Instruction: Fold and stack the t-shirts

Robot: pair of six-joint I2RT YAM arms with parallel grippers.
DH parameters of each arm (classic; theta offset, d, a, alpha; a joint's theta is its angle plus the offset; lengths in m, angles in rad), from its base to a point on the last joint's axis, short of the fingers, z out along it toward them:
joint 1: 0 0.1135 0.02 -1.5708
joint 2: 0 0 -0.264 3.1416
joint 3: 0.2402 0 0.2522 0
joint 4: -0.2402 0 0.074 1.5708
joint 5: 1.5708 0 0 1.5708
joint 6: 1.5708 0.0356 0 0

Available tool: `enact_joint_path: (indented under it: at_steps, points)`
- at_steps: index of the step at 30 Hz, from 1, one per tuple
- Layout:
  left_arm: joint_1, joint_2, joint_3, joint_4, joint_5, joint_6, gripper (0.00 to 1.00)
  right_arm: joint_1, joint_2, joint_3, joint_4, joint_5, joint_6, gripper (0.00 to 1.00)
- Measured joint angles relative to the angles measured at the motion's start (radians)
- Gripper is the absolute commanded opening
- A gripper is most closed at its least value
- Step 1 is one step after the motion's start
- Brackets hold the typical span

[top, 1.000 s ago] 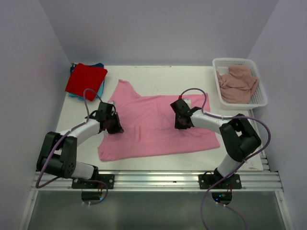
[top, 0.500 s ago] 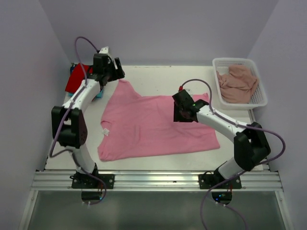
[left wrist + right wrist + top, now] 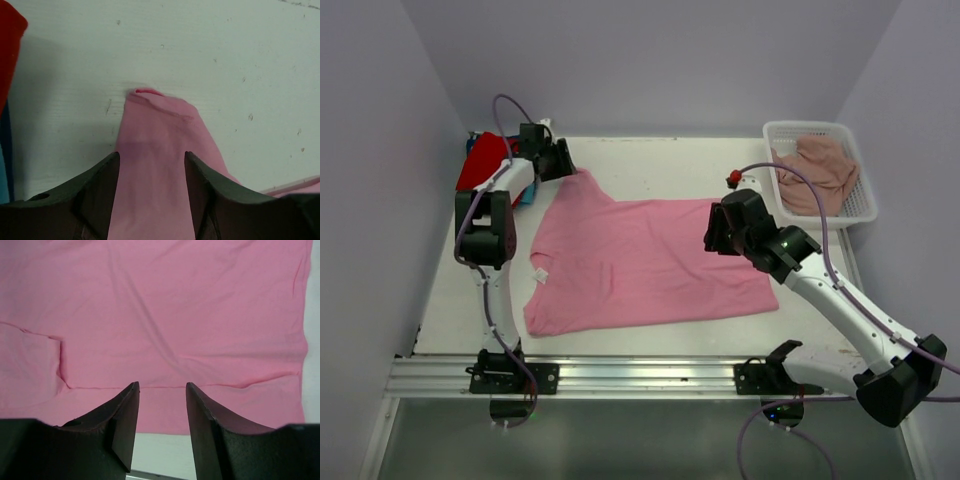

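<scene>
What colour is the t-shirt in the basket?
The t-shirt is dusty pink; top external view shows it best.

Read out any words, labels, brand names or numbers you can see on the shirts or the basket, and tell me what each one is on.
No text can be read in any view.
The small white tag at the left edge of the bright pink t-shirt: too small to read.
The red t-shirt, the white mesh basket and the dusty-pink t-shirt in it: no print or label shows.
</scene>
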Motion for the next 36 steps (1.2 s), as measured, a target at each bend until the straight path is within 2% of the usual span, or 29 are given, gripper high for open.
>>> enact_joint_path:
  at_steps: [9, 19, 22, 25, 29, 33, 34, 36]
  points:
    - [0.043, 0.082, 0.026, 0.07, 0.05, -0.044, 0.57, 0.0, -0.001, -0.016, -0.045, 0.002, -0.001, 0.43]
    - [0.044, 0.15, 0.043, 0.221, 0.177, -0.121, 0.56, 0.0, -0.002, -0.016, -0.058, 0.022, -0.001, 0.41]
    - [0.044, 0.162, 0.043, 0.253, 0.203, -0.139, 0.52, 0.0, -0.002, -0.016, -0.068, 0.028, -0.001, 0.41]
    - [0.044, 0.169, 0.043, 0.266, 0.212, -0.15, 0.43, 0.0, -0.006, -0.016, -0.074, 0.032, -0.001, 0.4]
    - [0.048, 0.181, 0.043, 0.276, 0.213, -0.16, 0.22, 0.0, -0.015, -0.016, -0.079, 0.044, -0.001, 0.4]
    - [0.06, 0.189, 0.044, 0.276, 0.213, -0.169, 0.08, 0.0, -0.015, -0.016, -0.084, 0.046, 0.0, 0.39]
    - [0.064, 0.191, 0.044, 0.277, 0.214, -0.172, 0.02, 0.0, -0.015, -0.016, -0.085, 0.047, 0.0, 0.38]
    - [0.068, 0.193, 0.044, 0.278, 0.214, -0.173, 0.0, 0.0, -0.015, -0.016, -0.086, 0.047, 0.0, 0.38]
